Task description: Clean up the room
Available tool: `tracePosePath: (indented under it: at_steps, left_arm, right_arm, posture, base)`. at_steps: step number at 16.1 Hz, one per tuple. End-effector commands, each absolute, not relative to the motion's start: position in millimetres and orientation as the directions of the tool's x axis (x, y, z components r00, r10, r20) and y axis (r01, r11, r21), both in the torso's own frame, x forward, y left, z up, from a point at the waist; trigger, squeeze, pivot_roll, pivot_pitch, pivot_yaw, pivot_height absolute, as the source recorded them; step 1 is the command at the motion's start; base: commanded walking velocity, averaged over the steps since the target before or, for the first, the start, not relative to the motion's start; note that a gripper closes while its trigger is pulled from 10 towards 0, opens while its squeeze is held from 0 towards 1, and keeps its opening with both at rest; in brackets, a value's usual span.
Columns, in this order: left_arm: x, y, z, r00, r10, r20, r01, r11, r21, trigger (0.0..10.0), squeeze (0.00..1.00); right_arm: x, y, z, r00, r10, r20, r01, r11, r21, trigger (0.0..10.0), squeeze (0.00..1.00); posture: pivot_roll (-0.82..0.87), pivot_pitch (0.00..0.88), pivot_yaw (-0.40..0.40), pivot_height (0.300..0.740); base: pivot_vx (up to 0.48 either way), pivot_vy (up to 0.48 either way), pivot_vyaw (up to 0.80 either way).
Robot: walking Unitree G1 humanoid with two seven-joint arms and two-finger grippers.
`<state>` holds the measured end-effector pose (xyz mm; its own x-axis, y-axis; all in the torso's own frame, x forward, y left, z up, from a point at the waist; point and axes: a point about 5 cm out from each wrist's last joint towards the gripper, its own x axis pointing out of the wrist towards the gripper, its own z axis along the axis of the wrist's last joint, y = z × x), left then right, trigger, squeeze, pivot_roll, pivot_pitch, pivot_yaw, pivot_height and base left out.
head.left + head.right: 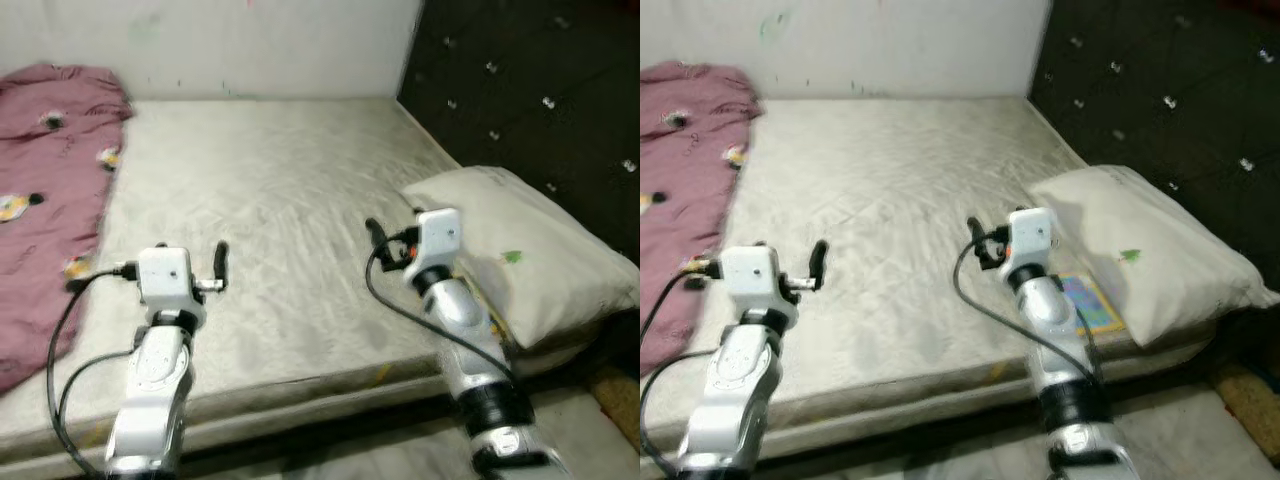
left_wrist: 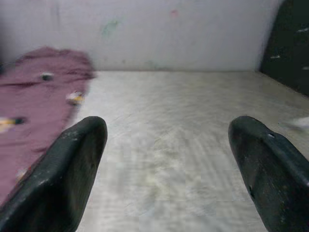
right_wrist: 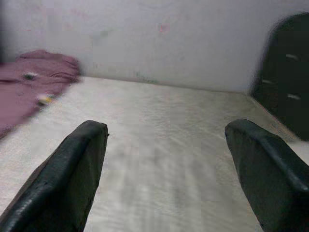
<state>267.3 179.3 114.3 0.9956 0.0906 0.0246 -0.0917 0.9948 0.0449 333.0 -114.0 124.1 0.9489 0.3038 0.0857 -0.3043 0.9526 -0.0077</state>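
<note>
A wide pale grey mattress (image 1: pixel 270 200) lies before me. A crumpled maroon blanket (image 1: pixel 45 180) with small flower prints covers its left side. A cream pillow (image 1: pixel 520 250) rests on its right edge. Beside the pillow lies a flat colourful item (image 1: pixel 1090 303), perhaps a book. My left gripper (image 2: pixel 166 145) hovers open over the mattress's near left part, one black finger (image 1: pixel 221 264) sticking out of the wrist. My right gripper (image 3: pixel 166 145) is open too, held above the mattress just left of the pillow, holding nothing.
A black tufted headboard (image 1: pixel 530 90) stands along the right side, and a whitish wall (image 1: pixel 220 45) runs behind the bed. The mattress's front edge (image 1: pixel 300 385) is close below my arms. Some brownish thing (image 1: pixel 615 392) lies on the floor at the lower right.
</note>
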Motion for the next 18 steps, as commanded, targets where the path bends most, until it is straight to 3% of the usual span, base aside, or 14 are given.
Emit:
tracePosePath:
  at_steps: [1, 18]
  left_arm:
    - [270.6, 172.4, 120.6, 0.996, 0.075, 0.046, -0.077, 0.997, 0.032, 10.0, 0.00]
    - [271.9, 169.9, 123.8, 0.997, 0.067, 0.048, -0.068, 0.997, 0.024, 10.0, 0.00]
  right_arm:
    - [335.3, -122.1, 131.2, 0.951, 0.291, 0.106, -0.289, 0.957, -0.027, 10.0, 0.00]
    - [334.2, -119.0, 130.0, 0.945, 0.314, 0.097, -0.308, 0.949, -0.067, 10.0, 0.00]
  posture:
    - [0.00, 0.000, -0.063, 0.740]
    - [-0.01, 0.000, -0.063, 0.740]
  base:
    - [0.000, 0.480, 0.00]
    - [0.000, 0.479, 0.03]
